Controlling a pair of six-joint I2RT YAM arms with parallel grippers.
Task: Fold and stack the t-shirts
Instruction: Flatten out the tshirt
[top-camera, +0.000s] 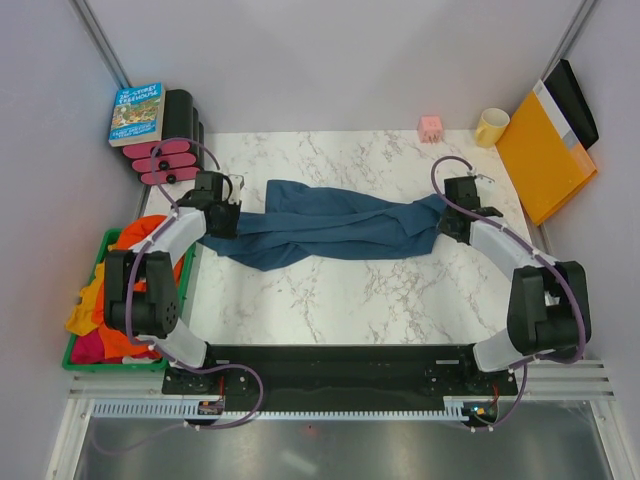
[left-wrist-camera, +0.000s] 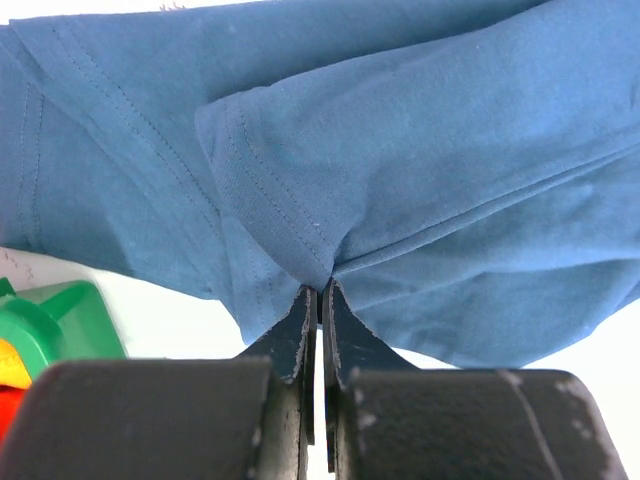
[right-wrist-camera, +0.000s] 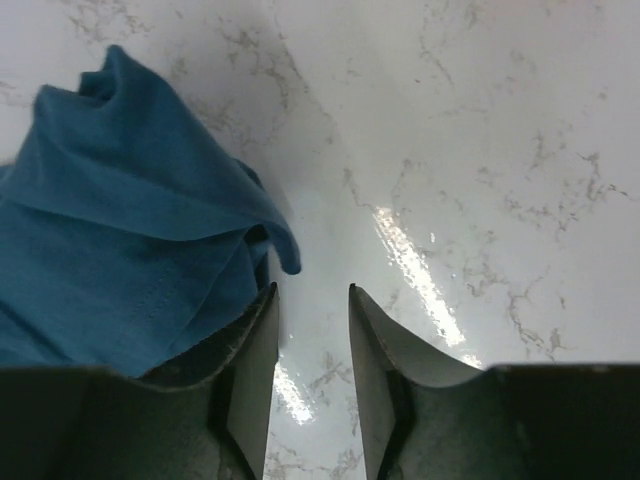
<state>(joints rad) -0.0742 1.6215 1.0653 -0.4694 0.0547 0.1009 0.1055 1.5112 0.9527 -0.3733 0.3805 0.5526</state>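
The dark teal-blue t-shirt (top-camera: 330, 228) lies stretched and bunched across the middle of the marble table. My left gripper (top-camera: 224, 218) is shut on its left end; in the left wrist view the cloth (left-wrist-camera: 400, 150) is pinched between the closed fingertips (left-wrist-camera: 320, 290). My right gripper (top-camera: 455, 222) is open at the shirt's right end; in the right wrist view the cloth (right-wrist-camera: 130, 260) lies beside and over my left finger, with nothing between the jaws (right-wrist-camera: 312, 292). The orange, yellow and pink-red t-shirts (top-camera: 95, 310) lie piled in the green bin.
The green bin (top-camera: 80, 357) stands at the table's left edge. A book (top-camera: 137, 113) on black and pink holders is at the back left. A pink cube (top-camera: 431, 127), a yellow mug (top-camera: 491, 126) and an orange-yellow folder (top-camera: 545, 155) are at the back right.
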